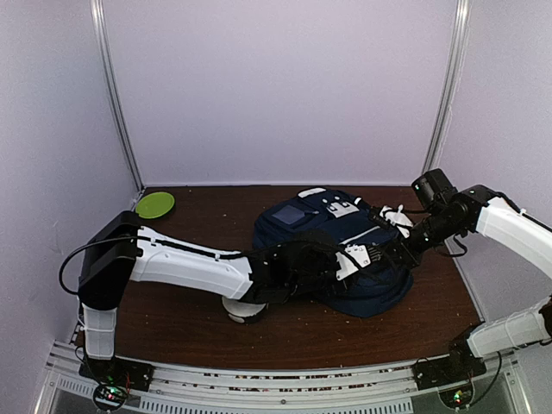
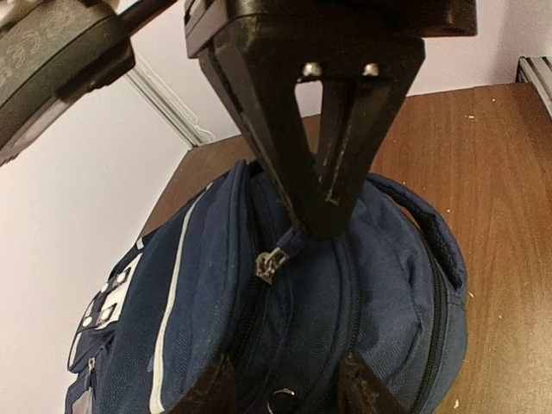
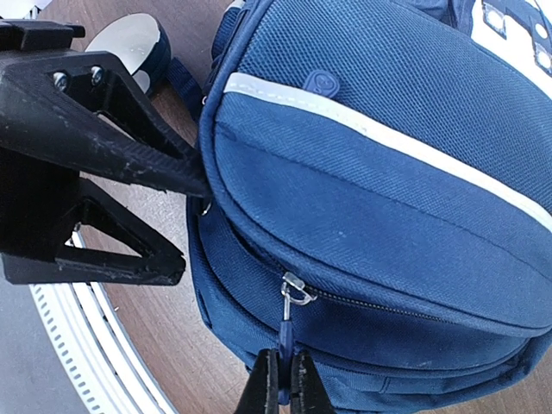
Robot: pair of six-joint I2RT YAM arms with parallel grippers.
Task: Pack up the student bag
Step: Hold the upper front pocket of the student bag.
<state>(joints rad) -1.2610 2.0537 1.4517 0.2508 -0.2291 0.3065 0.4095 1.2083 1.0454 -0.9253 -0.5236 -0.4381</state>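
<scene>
Navy student bag (image 1: 371, 289) is lying on the table (image 1: 207, 211), right gripper (image 3: 278, 379) pinched tight on its zipper pull (image 3: 285, 332). Left gripper (image 2: 286, 371) sits half-spread against the bag, can't tell if it's actually gripping.

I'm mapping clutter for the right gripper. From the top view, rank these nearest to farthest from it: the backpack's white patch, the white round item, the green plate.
From the right gripper, jaws shut on the zipper pull:
1. White patch, on the backpack, just beyond it.
2. White round item, near edge, under the left arm.
3. Green plate, far left corner.
</scene>
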